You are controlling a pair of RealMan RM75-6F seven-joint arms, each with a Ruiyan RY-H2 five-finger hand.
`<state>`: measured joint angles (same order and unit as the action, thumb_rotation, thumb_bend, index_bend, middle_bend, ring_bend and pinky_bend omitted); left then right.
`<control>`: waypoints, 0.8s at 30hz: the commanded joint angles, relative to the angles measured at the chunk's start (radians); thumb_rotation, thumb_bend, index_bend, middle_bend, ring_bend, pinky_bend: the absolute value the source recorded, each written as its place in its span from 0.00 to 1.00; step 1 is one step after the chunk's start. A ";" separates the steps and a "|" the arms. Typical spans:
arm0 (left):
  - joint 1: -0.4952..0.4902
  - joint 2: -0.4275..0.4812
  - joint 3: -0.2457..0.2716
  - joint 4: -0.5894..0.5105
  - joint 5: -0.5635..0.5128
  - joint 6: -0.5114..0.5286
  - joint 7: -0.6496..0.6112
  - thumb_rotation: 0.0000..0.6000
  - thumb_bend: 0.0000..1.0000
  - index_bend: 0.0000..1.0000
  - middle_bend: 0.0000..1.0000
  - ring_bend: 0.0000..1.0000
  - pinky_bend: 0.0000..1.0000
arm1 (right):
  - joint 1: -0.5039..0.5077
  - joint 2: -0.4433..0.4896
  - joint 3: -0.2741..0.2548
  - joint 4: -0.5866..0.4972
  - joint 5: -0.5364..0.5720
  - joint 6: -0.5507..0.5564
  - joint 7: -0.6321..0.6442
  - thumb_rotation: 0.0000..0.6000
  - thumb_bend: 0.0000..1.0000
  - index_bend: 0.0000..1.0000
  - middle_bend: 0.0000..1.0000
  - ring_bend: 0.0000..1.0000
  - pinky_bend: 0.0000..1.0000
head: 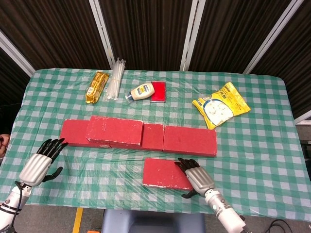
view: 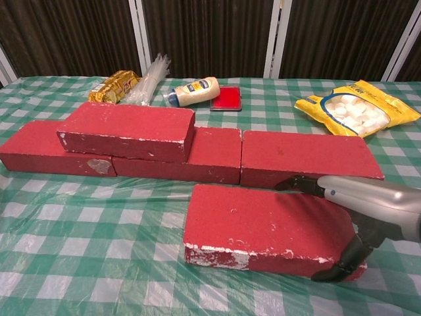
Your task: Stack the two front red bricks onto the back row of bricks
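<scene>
One red brick [head: 165,173] [view: 263,224] lies flat at the front of the table. Behind it runs the back row of red bricks [head: 189,141] [view: 309,161], and a second-layer brick [head: 115,130] [view: 128,130] lies on the row's left part. My right hand [head: 197,177] [view: 365,209] is over the front brick's right end. Its fingers [view: 296,184] stretch across the top toward the far edge, and the thumb [view: 339,266] is at the near face. The brick is still flat on the table. My left hand [head: 38,164] hovers open at the front left, away from the bricks.
Behind the bricks lie a snack packet [head: 96,87], a bundle of clear straws [head: 114,80], a mayonnaise bottle [head: 142,91] beside a red pad [head: 158,91], and a yellow marshmallow bag [head: 220,105]. A clear plastic sheet covers the checked tablecloth [head: 252,145].
</scene>
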<state>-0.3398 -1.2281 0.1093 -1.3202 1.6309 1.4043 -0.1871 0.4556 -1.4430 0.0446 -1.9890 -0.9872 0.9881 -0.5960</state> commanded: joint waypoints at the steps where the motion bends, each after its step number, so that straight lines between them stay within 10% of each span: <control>1: 0.000 -0.003 -0.004 0.002 0.003 -0.004 -0.001 1.00 0.39 0.00 0.00 0.00 0.00 | 0.025 -0.012 0.012 0.001 0.034 0.007 -0.004 1.00 0.12 0.00 0.00 0.00 0.00; 24: 0.011 -0.008 -0.034 0.011 0.009 -0.028 0.023 1.00 0.39 0.00 0.00 0.00 0.00 | 0.167 -0.050 -0.004 0.029 0.251 0.047 -0.071 1.00 0.12 0.00 0.00 0.00 0.05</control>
<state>-0.3296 -1.2352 0.0758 -1.3100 1.6392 1.3761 -0.1639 0.6190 -1.4899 0.0418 -1.9609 -0.7383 1.0267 -0.6671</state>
